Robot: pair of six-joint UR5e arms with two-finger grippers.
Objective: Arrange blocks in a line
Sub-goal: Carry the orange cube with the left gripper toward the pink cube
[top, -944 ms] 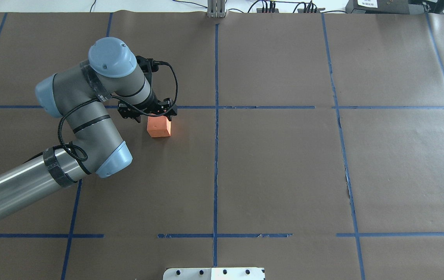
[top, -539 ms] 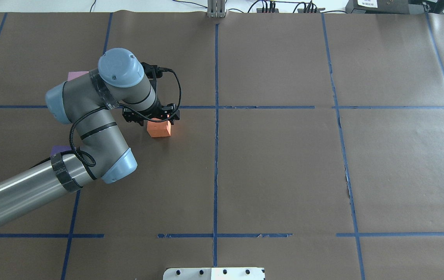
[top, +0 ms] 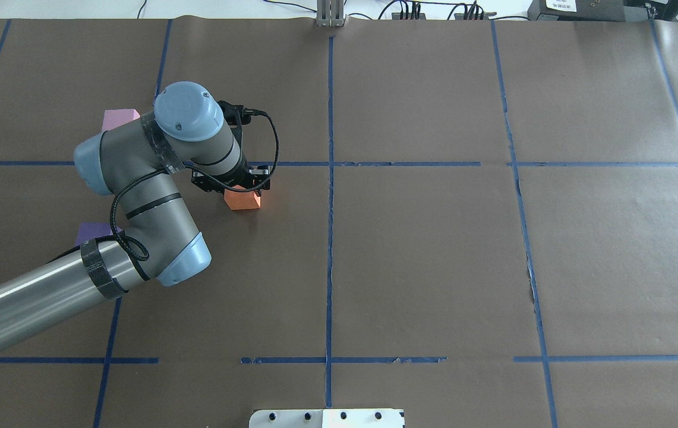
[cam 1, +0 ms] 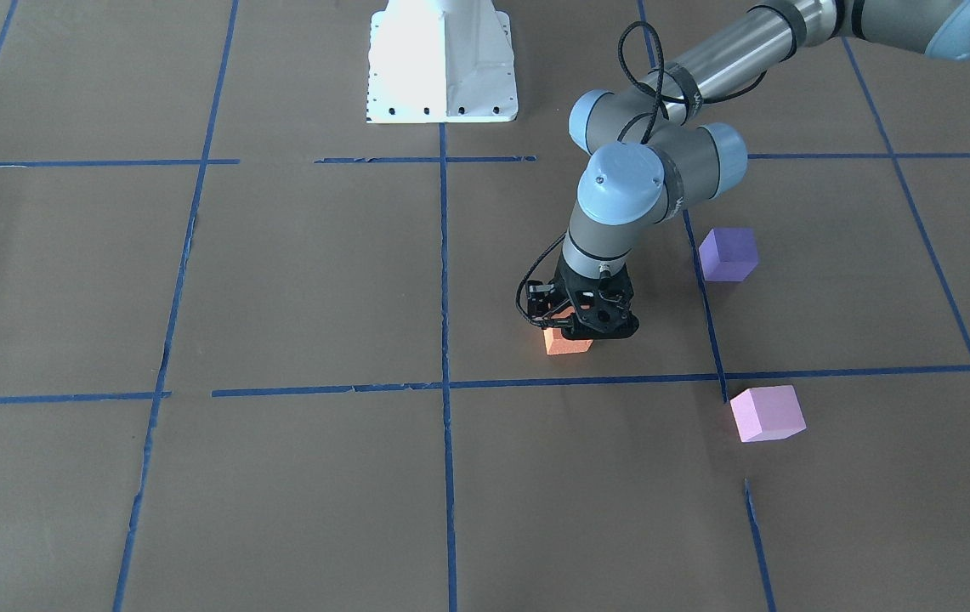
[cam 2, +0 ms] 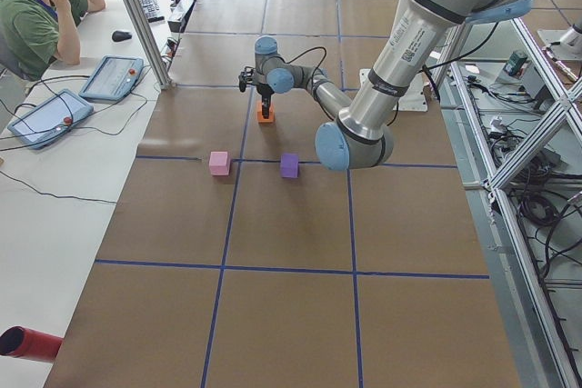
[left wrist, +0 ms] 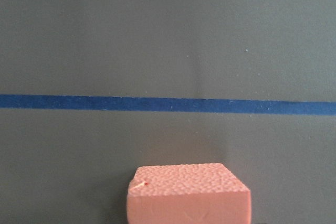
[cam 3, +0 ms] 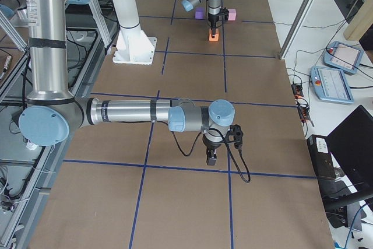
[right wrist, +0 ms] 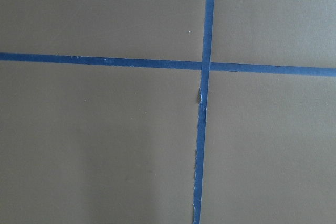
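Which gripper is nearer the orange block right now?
Left. The left gripper is down directly over the orange block; the right gripper hangs far off, with no block near it.

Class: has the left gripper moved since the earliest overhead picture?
Yes. The left gripper shifted off the horizontal blue tape line toward the robot, covering more of the orange block.

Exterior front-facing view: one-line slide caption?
Left gripper at the orange block; purple block and pink block sit apart nearby.
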